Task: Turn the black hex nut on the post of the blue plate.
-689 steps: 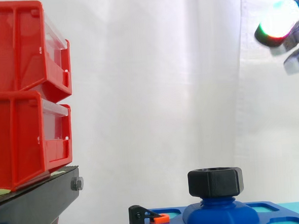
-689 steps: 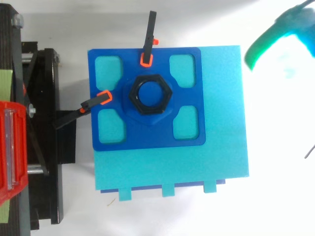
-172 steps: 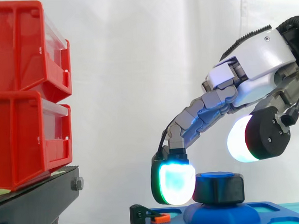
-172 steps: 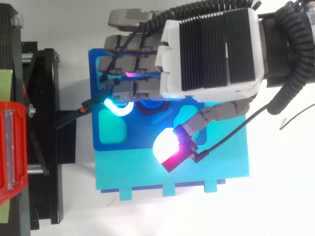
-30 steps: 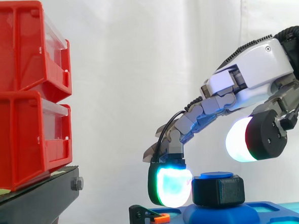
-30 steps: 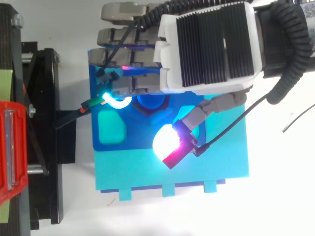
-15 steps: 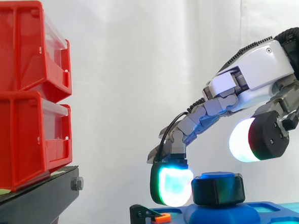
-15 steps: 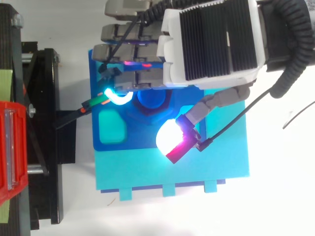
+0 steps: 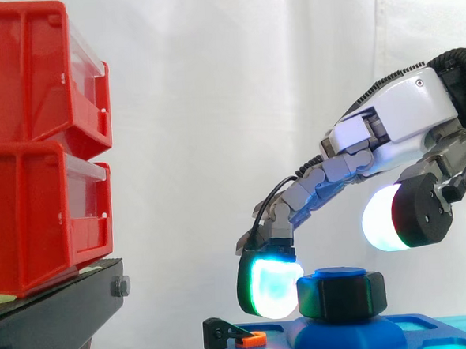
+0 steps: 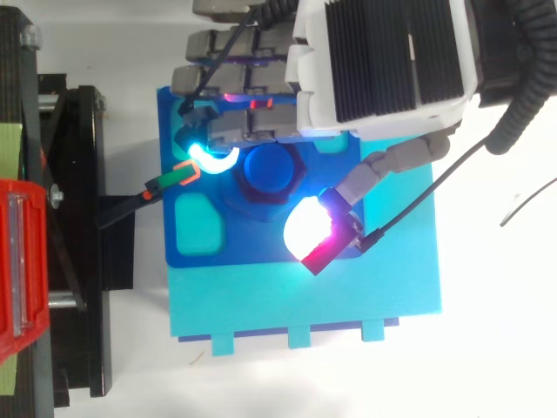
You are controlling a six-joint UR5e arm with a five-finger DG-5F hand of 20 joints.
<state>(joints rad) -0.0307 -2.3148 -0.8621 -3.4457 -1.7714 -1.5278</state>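
The black hex nut [image 9: 341, 296] sits on the blue post [image 10: 271, 170], which rises from the middle of the blue plate [image 10: 198, 246]. My hand [image 9: 396, 125] reaches in from the right and arches over the nut. One cyan-glowing fingertip [image 9: 270, 287] rests against the nut's left side. The white-glowing thumb pad [image 9: 386, 219] hangs above and to the right of the nut, apart from it. In the top view the hand [image 10: 383, 61] covers the plate's far half, with the thumb pad [image 10: 309, 228] beside the nut's near right. Nothing is pinched.
The blue plate lies on a cyan board [image 10: 305, 305]. A black clamp with an orange tip [image 10: 170, 181] grips the plate's left edge. Two stacked red bins [image 9: 37, 147] stand on a black stand [image 9: 60, 319] to the left.
In the last second the hand has shifted toward the top view's upper edge and a little right in the side view. The thumb has stayed at about the same height, and the nut's facets show it turned slightly.
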